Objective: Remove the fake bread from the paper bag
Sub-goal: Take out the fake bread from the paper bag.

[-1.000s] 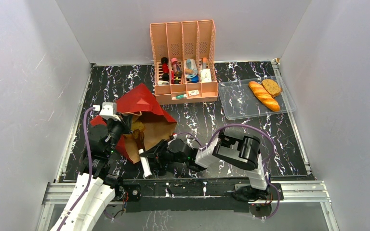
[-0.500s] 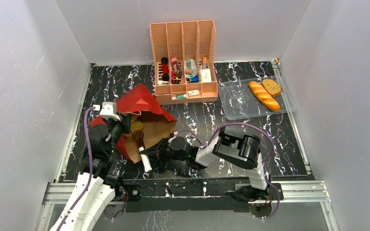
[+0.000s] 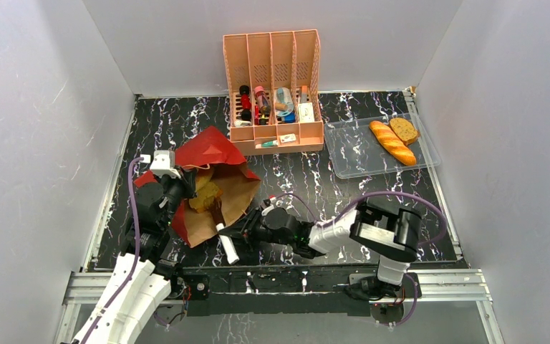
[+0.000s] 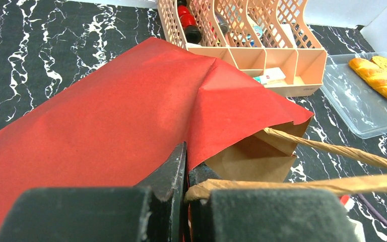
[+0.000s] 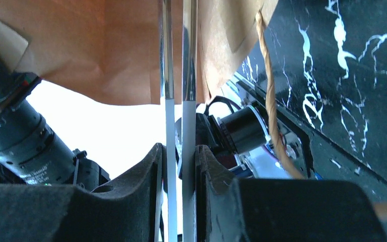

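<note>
**Bread sits in bag mouth; slip and snag risks**

Top: paper bag (image 3: 211, 147) on its side, counter's (image 3: 315, 179) left; fake bread (image 3: 204, 195) in its mouth.
Left wrist: left pincer (image 4: 186, 161) pressed together on handle (image 4: 332, 150); may slip, bag sags.
Right wrist: right pincer (image 5: 179, 151) pinching thin tongs-like tool (image 5: 166, 75); could snag paper.

White-and-black jointed arms (image 3: 125, 294), purple cables (image 3: 390, 193) (one per arm), matte black left claw (image 4: 187, 176).

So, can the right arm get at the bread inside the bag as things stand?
Probably yes. The left tool holds the paper bag by its handle, mouth open toward the right tool, with fake bread showing inside and nothing between. But the right tool is shut on thin white strips.
</note>
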Robot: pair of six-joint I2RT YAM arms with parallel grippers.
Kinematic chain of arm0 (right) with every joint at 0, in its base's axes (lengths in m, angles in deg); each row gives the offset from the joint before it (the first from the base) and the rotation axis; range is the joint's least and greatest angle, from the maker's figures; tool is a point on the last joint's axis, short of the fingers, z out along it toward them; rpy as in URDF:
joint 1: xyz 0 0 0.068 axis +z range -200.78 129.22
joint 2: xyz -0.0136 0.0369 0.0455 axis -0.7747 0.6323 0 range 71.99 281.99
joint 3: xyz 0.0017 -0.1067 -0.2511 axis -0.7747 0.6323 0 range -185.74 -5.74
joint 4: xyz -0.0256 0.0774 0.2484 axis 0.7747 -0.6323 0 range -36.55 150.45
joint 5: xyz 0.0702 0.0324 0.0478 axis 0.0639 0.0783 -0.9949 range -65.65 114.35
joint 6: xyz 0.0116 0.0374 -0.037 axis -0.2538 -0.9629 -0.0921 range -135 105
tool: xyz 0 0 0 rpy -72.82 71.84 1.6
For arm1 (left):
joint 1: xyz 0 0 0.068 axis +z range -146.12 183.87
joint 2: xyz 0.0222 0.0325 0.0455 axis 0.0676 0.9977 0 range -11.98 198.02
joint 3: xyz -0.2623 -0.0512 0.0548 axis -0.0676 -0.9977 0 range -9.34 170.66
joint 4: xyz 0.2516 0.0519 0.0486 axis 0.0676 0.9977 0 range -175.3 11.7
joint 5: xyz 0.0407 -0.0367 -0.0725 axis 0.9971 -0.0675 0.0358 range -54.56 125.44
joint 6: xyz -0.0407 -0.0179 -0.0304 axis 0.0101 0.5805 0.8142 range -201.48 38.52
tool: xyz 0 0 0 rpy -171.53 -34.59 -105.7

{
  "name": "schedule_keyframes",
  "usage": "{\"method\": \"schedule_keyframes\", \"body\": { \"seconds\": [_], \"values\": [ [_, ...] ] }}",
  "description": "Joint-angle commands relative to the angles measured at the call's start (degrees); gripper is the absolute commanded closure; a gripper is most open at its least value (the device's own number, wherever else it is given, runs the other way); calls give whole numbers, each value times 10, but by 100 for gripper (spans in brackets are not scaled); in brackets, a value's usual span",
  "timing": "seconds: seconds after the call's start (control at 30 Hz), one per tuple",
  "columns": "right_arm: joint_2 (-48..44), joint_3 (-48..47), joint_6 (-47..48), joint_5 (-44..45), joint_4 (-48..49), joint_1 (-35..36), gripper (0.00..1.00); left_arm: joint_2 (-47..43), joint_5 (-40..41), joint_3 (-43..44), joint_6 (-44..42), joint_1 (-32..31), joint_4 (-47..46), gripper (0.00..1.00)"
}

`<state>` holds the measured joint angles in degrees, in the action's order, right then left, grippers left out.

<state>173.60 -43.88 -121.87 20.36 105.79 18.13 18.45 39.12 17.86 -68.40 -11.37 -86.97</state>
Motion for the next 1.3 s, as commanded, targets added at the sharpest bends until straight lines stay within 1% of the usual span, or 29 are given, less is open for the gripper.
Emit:
{"method": "schedule_keyframes", "body": {
  "seconds": [0.0,0.23,0.83,0.97,1.1,1.27],
  "values": [
    [-60,16,22,25,8,15,100,6,18,15,0,-1,5,100],
    [-121,47,40,45,-24,29,100,18,22,14,-1,-1,5,100],
    [-307,69,100,89,-157,44,100,35,37,16,-5,-2,12,100],
    [-361,72,124,96,-203,49,100,44,44,18,-7,-2,8,100],
    [-425,82,149,100,-258,51,100,69,71,30,-7,-2,11,100],
    [-533,111,164,117,-333,52,100,111,111,50,0,-2,14,100]
  ]
}}
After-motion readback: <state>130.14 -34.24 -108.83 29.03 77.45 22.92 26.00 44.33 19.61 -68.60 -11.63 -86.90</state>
